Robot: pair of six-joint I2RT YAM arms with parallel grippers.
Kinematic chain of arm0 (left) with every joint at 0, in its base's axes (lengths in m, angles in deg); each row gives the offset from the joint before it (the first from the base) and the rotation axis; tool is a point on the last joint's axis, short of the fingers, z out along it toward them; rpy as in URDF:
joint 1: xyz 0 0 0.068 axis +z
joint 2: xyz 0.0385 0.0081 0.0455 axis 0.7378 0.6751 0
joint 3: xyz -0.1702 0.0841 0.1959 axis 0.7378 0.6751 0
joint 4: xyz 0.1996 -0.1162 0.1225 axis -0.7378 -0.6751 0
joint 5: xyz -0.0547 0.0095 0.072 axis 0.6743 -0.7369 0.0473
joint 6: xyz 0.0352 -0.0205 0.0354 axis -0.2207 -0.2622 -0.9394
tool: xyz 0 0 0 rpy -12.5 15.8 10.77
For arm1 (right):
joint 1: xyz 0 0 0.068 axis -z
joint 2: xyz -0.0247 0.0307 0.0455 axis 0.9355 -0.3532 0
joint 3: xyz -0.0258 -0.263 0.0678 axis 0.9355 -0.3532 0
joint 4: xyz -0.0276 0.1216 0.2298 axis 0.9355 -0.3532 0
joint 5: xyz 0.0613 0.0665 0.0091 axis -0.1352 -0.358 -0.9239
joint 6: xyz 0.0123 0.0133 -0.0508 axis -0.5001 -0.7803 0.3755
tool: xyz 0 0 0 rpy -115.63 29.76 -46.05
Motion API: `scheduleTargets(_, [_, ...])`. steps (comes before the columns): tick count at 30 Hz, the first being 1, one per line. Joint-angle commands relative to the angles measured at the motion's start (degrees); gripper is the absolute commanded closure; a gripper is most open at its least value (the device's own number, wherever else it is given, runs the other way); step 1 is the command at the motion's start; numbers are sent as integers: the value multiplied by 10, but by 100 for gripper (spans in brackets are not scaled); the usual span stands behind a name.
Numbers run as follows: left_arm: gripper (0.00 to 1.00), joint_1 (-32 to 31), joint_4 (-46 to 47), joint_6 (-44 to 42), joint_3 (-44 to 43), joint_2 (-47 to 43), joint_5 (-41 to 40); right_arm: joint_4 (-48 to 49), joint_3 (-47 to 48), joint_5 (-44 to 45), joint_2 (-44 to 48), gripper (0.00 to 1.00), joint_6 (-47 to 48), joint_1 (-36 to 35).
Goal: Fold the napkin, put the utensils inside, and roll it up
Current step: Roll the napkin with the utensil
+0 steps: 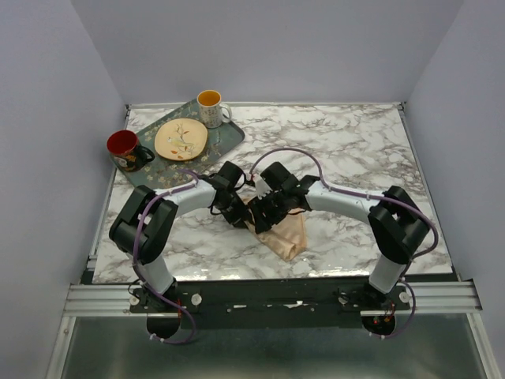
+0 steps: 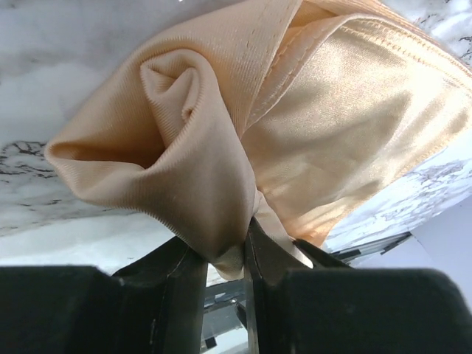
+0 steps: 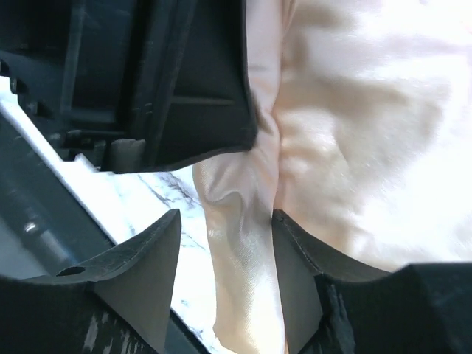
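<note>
1. Overhead, near the middle of the marble table (image 1: 355, 150): the napkin (image 1: 286, 237) lies bunched under my left gripper (image 1: 238, 215) and right gripper (image 1: 265, 212), which sit close together.
2. Left wrist: my jaws are clamped on a rolled napkin end.
3. Right wrist: my jaws stand apart, with a napkin fold running between them.

White-grey marble desk (image 1: 355, 150): grey-green rect. tray (image 1: 229, 136) sits at far-left corner; peach-tan cloth napkin (image 1: 286, 237), bunched up, lies nr middle of near edge.
</note>
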Motion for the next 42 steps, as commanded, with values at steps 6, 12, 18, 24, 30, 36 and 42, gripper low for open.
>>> scheduleTargets(6, [100, -10, -58, 50, -12, -12, 6, 11, -45, 409, 53, 30, -46, -142])
scheduleTargets(12, [100, -10, -64, 59, -16, -18, 12, 46, -69, 488, 65, 30, -46, -199])
scheduleTargets(18, [100, -10, -61, 72, -19, -15, 22, 43, -62, 536, 14, 31, -48, -221])
scheduleTargets(24, [100, -10, -61, 85, -22, -20, 38, 42, -53, 596, -20, 36, -45, -242])
scheduleTargets(30, [100, -8, -60, 90, -20, -27, 57, 46, -48, 604, -27, 39, -45, -250])
scheduleTargets(36, [100, -4, -60, 101, -16, -42, 72, 45, -56, 631, -45, 62, -42, -251])
scheduleTargets(42, [100, -2, -58, 102, -17, -42, 73, 37, -42, 660, -62, 79, -37, -260])
